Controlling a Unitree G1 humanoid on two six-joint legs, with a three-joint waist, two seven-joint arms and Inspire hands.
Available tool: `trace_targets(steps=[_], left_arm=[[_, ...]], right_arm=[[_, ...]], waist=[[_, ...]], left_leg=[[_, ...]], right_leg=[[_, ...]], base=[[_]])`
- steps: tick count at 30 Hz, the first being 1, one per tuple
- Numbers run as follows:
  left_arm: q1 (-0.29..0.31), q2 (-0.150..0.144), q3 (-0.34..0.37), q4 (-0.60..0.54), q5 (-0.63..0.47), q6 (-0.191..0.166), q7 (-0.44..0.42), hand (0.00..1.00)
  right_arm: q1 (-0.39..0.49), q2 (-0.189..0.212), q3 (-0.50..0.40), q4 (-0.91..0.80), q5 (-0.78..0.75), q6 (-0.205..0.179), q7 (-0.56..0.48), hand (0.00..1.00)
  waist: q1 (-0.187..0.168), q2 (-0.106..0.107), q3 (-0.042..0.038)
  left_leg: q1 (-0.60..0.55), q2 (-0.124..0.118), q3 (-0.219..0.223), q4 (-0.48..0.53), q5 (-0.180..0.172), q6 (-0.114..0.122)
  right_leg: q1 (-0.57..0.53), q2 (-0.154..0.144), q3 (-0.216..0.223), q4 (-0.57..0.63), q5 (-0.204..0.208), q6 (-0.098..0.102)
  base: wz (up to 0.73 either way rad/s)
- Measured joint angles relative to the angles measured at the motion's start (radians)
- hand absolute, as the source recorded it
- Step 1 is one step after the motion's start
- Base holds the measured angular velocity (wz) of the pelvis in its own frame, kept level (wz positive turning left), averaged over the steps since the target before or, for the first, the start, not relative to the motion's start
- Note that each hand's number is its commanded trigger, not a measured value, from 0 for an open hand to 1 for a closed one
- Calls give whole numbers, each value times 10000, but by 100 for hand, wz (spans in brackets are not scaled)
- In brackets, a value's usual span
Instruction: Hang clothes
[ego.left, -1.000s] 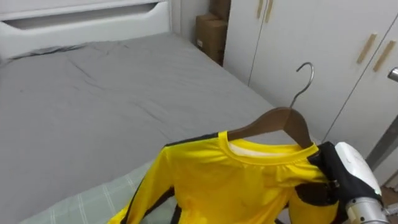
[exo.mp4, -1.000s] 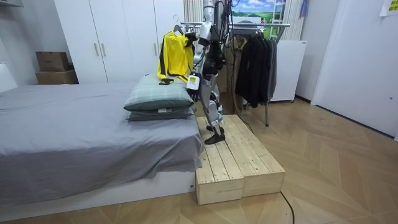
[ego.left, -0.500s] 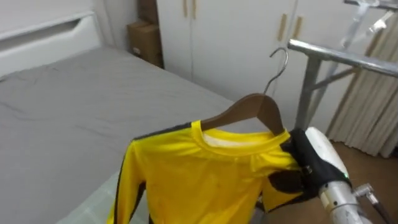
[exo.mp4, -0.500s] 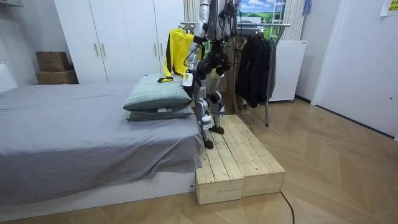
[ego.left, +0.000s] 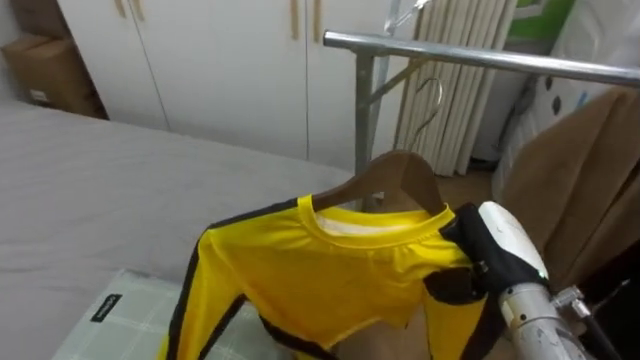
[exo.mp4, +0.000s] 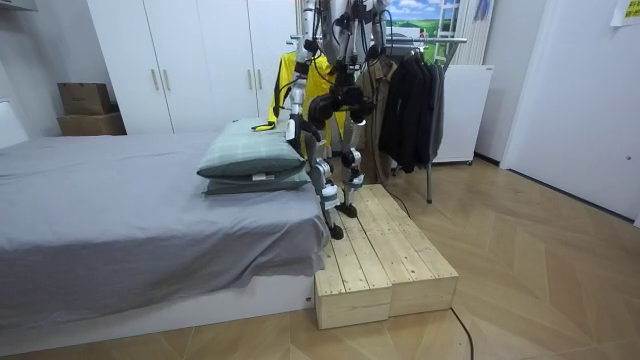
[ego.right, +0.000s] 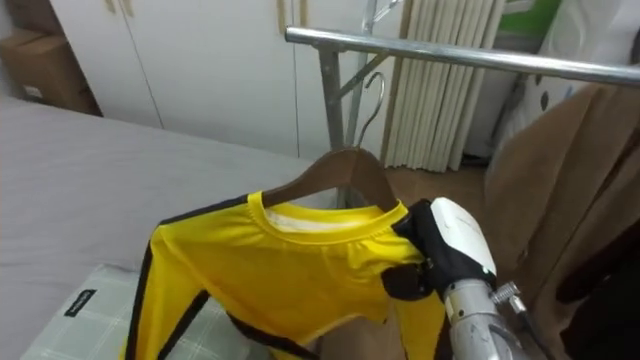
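- Stage: the yellow shirt (ego.left: 330, 270), black-trimmed, is already dressed on a wooden hanger (ego.left: 395, 175), collar seated around the hanger's neck. That part looks done.
- Shirt and hanger are held up in the air in front of the robot, above the grey bed (ego.left: 100, 190) and a green checked pillow (ego.left: 130, 320).
- Right hand (ego.left: 465, 275): closed around the shirt's shoulder, clamping the cloth over the end of the hanger's arm. It carries the load alone.
- Left hand (exo.mp4: 292, 127): hangs low at the robot's side in the room view. It is open and empty.
- The robot stands on a wooden platform (exo.mp4: 385, 250) at the foot of the bed, facing the clothes rail (ego.left: 480, 58).
- The metal hook (ego.left: 432, 100) is below the rail and not over it, so nothing is hung yet.
- Left to do, by my reading: lift the hook above the bar, drop it on, then let go. The bare stretch of rail beside the brown coat (ego.left: 570, 180) looks like the likely spot.
- Writing: a small black label (ego.left: 104, 307) on the pillow has print too small to read.
- A cardboard box (ego.left: 45, 70) by the white wardrobe (ego.left: 220, 70) has a pale sticker, illegible.
- No print is visible on the shirt.
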Motion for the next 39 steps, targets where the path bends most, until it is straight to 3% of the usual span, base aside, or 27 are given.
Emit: trace_targets(steps=[1, 2, 3, 4, 5, 8, 11, 16, 23, 31, 36, 39], left_arm=[[12, -15, 119, -15, 244, 2, -7, 0], [53, 6, 229, -19, 458, 9, -8, 0], [76, 21, 328, -20, 612, 31, -9, 0], [76, 67, 398, -21, 729, 182, -9, 0], [78, 56, 397, -20, 830, 271, -11, 0], [227, 30, 487, -13, 825, 390, -11, 0], [455, 32, 580, -12, 825, 392, -11, 0], [535, 46, 601, 10, 830, 393, -11, 0], [534, 49, 597, -29, 829, 389, -11, 0], [605, 47, 799, -29, 837, 387, -12, 0], [707, 46, 993, -30, 827, 348, -14, 0], [722, 28, 1100, -30, 827, 297, -23, 0]], right_arm=[[-12, 19, 85, 273, -30, 109, -30, 100], [-14, 21, 338, 311, -27, 282, 2, 100], [-34, 24, 474, 310, -6, 283, 19, 100], [-30, 39, 624, 309, 47, 269, 98, 100], [-31, 37, 633, 311, 107, 310, 168, 100], [-53, 26, 558, 307, 234, 334, 211, 100], [-70, 21, 511, 261, 448, 334, 205, 100], [-77, 22, 439, 170, 533, 329, 204, 100], [-81, 38, 12, -258, 656, 318, 201, 100], [-102, -40, -695, -784, 651, 210, 203, 100], [-112, -181, -1118, -785, 328, 212, 202, 100], [-317, -478, -1199, -786, 118, 213, 205, 100]], waist=[[233, 97, -6], [595, 206, -18], [657, 236, -14], [620, 230, -17], [615, 206, -28], [615, 84, -76], [593, -74, -148], [542, -277, -155], [489, -296, -168], [287, -247, -173], [273, -262, -203], [265, -273, -211]], left_leg=[[-49, 39, -112, 182, -23, -77], [-74, 65, -627, 13, -11, -89], [-101, 66, -950, -86, 28, -139], [-159, 64, -1505, -240, 113, -275], [-152, 65, -1752, -344, 164, -355], [148, 9, -1627, -836, 311, -416], [322, -1, -1639, -960, 327, -422], [529, 1, -1653, -1047, 328, -423], [535, 2, -1680, -1039, 325, -419], [528, 20, -1716, -1097, 350, -444], [554, 13, -1690, -1207, 389, -450], [557, -22, -1756, -1208, 396, -437]], right_leg=[[49, 330, 298, -192, -102, 94], [219, 750, 586, -749, 203, -77], [288, 944, 693, -1047, 424, -255], [423, 1186, 756, -1540, 808, -638], [492, 1320, 837, -1815, 986, -823], [508, 1489, 1082, -1933, 1060, -834], [546, 1574, 1243, -1929, 1063, -839], [732, 1632, 1358, -2093, 1090, -823], [934, 1646, 1372, -2475, 1412, -771], [939, 1680, 1339, -2420, 1454, -805], [937, 1689, 1293, -2426, 1470, -826], [914, 1667, 1342, -2430, 1469, -826]], base=[[-47], [-72], [-81], [-52], [-38], [-28], [-26], [-3], [1], [0], [-2], [1]])
